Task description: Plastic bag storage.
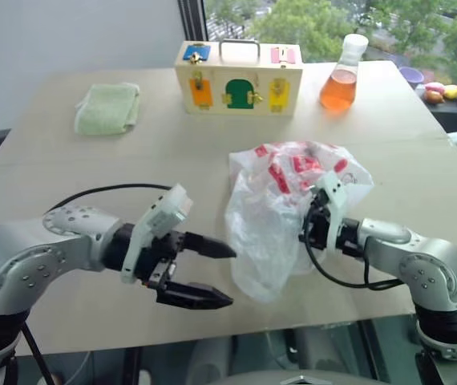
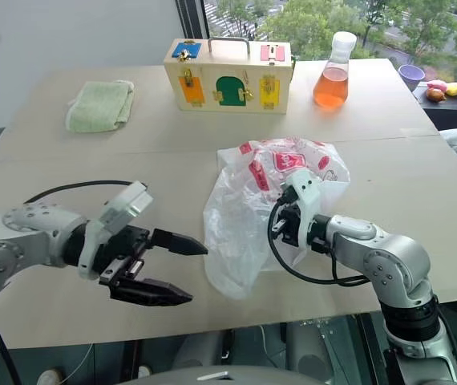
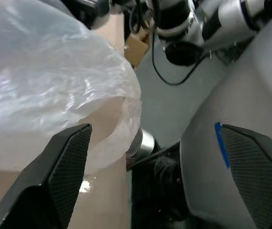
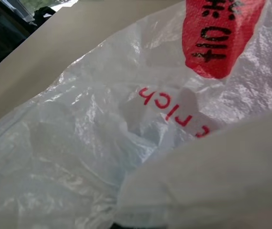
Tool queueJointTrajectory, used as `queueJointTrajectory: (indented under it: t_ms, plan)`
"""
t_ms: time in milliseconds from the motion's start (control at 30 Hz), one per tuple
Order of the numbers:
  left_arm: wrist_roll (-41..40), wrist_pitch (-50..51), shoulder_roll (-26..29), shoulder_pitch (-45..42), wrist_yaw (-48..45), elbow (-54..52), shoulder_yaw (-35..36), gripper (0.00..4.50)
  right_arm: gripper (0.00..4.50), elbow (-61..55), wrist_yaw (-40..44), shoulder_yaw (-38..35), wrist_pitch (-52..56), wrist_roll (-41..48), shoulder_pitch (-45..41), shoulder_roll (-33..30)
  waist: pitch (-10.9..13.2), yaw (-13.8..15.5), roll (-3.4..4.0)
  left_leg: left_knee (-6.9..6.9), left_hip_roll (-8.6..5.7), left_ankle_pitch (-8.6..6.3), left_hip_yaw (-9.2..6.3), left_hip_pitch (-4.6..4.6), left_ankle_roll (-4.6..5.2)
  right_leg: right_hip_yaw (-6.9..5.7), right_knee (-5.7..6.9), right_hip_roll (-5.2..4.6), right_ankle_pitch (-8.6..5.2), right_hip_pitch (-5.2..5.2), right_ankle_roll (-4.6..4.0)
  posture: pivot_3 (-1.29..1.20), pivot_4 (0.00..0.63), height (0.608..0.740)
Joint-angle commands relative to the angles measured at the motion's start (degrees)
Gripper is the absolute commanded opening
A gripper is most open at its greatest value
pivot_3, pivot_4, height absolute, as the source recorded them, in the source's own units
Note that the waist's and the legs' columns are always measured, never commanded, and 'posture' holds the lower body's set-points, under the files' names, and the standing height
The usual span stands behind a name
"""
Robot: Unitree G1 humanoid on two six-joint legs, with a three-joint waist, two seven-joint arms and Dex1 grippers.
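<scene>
Where the plastic bag (image 1: 281, 212) lies crumpled on the table (image 1: 92, 160), in front of the wooden box (image 1: 238, 78) and nearer the robot, the right gripper (image 1: 315, 218) is pressed into its right side with its fingers closed on a fold of the thin film. The bag's red printed patches bunch at the end facing the box, and its clear lower part spreads toward the table's near edge. In the right wrist view the film crowds the lens, with red lettering showing through.

The left gripper (image 1: 212, 273) hangs just to the left of the bag, pointing toward it, its two black fingers spread wide with nothing between them; the upper fingertip is close to the bag's edge but apart from it.

A folded green cloth (image 1: 107, 108) lies to the left of the box, and a flask (image 1: 343, 74) of orange liquid stands to the right of the box. Small coloured toys (image 1: 441, 90) lie beyond the table's right corner, further right of the flask.
</scene>
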Motion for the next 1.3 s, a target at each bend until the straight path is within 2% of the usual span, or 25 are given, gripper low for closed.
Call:
queueJointTrajectory:
  t_ms: [33, 233, 267, 333, 367, 400, 467, 667, 800, 933, 1033, 1133, 1300]
  plan:
    - [7.09, -4.19, -1.53, -5.34, -4.58, 2.72, -7.27, 4.44, 0.00, -2.93, -1.53, -2.17, 0.48, 2.05, -0.62, 0.59, 0.00, 0.08, 0.00, 0.01, 0.00, 0.00, -0.01, 0.00, 0.00, 0.00, 0.02, 0.01, 0.00, 0.00, 0.00, 0.00, 0.150, 0.740]
    - [15.74, -1.26, -14.11, -14.62, -0.58, 10.33, -21.73, 4.44, 0.00, -4.22, -4.86, -4.14, 1.85, 3.83, -1.80, 1.49, -0.01, 0.00, -0.03, 0.06, -0.02, -0.01, 0.03, -0.17, 0.01, 0.11, -0.02, 0.03, 0.26, -0.06, 0.02, 0.00, 0.150, 0.740]
    - [16.40, -0.66, -15.85, -15.76, -1.08, 11.41, -23.72, 4.44, 0.00, -4.55, -5.57, -4.59, 2.12, 4.27, -1.97, 1.67, -0.01, 0.00, -0.03, 0.06, -0.02, -0.01, 0.00, -0.26, 0.01, 0.09, -0.05, 0.03, 0.26, -0.10, 0.02, 0.00, 0.150, 0.740]
    - [13.97, 4.38, -23.26, -18.59, 1.35, 17.07, -24.69, 4.44, 0.00, -5.77, -7.31, -6.56, 2.82, 5.62, -1.99, 1.44, -0.03, 0.10, 0.03, 0.06, -0.02, -0.01, 0.02, -0.28, 0.01, 0.12, -0.04, 0.03, 0.26, -0.15, 0.02, 0.00, 0.150, 0.740]
    - [12.95, 6.34, -26.48, -19.58, 2.12, 19.60, -24.77, 3.91, 0.00, -6.29, -8.21, -7.87, 3.07, 6.52, -1.86, 1.36, -0.04, 0.52, 0.04, 0.08, -0.04, -0.01, -0.02, -0.28, 0.02, 0.07, -0.01, 0.01, 0.27, -0.13, 0.02, 0.00, 0.150, 0.740]
    - [12.41, 7.62, -28.34, -20.05, 2.04, 20.96, -24.64, 3.58, 0.00, -6.61, -9.01, -8.82, 3.28, 7.21, -1.73, 1.35, -0.05, 0.63, 0.00, 0.12, -0.06, -0.01, -0.08, -0.32, 0.02, 0.00, 0.00, -0.01, 0.27, -0.11, 0.03, 0.00, 0.150, 0.740]
    - [10.54, 10.16, -31.16, -20.31, 1.95, 22.98, -22.67, 2.62, 0.00, -7.03, -10.20, -10.09, 3.60, 8.39, -1.54, 0.94, -0.05, 0.10, 0.00, 0.19, -0.05, -0.01, -0.14, -0.38, 0.02, -0.05, -0.01, -0.01, 0.27, -0.10, 0.03, 0.00, 0.150, 0.740]
    - [7.66, 13.84, -35.13, -19.57, 5.43, 26.46, -16.27, 0.02, 0.00, -7.77, -12.53, -13.43, 3.66, 12.24, -1.07, -0.58, -0.07, -0.21, 0.05, 0.16, 0.03, -0.01, -0.17, -0.24, 0.02, -0.03, 0.13, 0.09, 0.26, -0.11, 0.01, 0.00, 0.150, 0.740]
    - [0.65, 17.97, -39.80, -19.56, 11.52, 28.06, -5.93, 0.02, 0.00, -7.27, -13.45, -14.59, 2.87, 14.14, -1.65, -1.57, -0.07, -0.09, 0.04, 0.22, 0.02, -0.01, -0.17, -0.25, 0.02, -0.03, 0.12, 0.07, 0.27, -0.07, 0.02, 0.00, 0.150, 0.740]
    - [-20.56, 18.27, -42.90, -23.13, 26.45, 37.92, 15.57, 0.02, 0.00, -4.69, -12.99, -19.63, -0.12, 19.47, -6.01, -3.48, -0.07, -0.22, 0.05, 0.25, 0.03, -0.01, -0.16, -0.25, 0.02, -0.03, 0.13, 0.05, 0.27, -0.08, 0.02, 0.00, 0.150, 0.740]
    - [-31.93, 10.70, -41.97, -30.47, 39.65, 46.11, 26.37, 0.02, 0.00, 0.67, -12.17, -24.50, -4.19, 23.84, -14.33, -5.38, -0.02, -0.13, 0.05, 0.35, 0.03, -0.01, -0.26, -0.27, 0.02, -0.10, 0.25, 0.05, 0.28, -0.10, 0.02, 0.00, 0.150, 0.740]
    - [-31.86, 0.85, -39.59, -43.47, 46.00, 55.24, 32.95, 0.02, 0.00, 11.93, -8.44, -27.08, -7.35, 24.62, -28.47, -10.02, 0.07, 0.15, 0.04, 0.65, -0.02, -0.01, -0.38, -0.40, 0.02, -0.21, 0.30, 0.04, 0.30, -0.06, 0.02, 0.00, 0.150, 0.740]
    - [-22.81, -6.06, -34.19, -58.05, 41.94, 68.07, 32.79, 0.02, 0.00, 29.85, 0.66, -26.29, -10.76, 19.32, -44.34, -17.49, 0.00, 0.50, 0.00, 0.58, -0.11, -0.07, -0.43, -0.37, 0.07, -0.28, -0.04, -0.02, 0.35, 0.19, 0.07, 0.00, 0.150, 0.740]
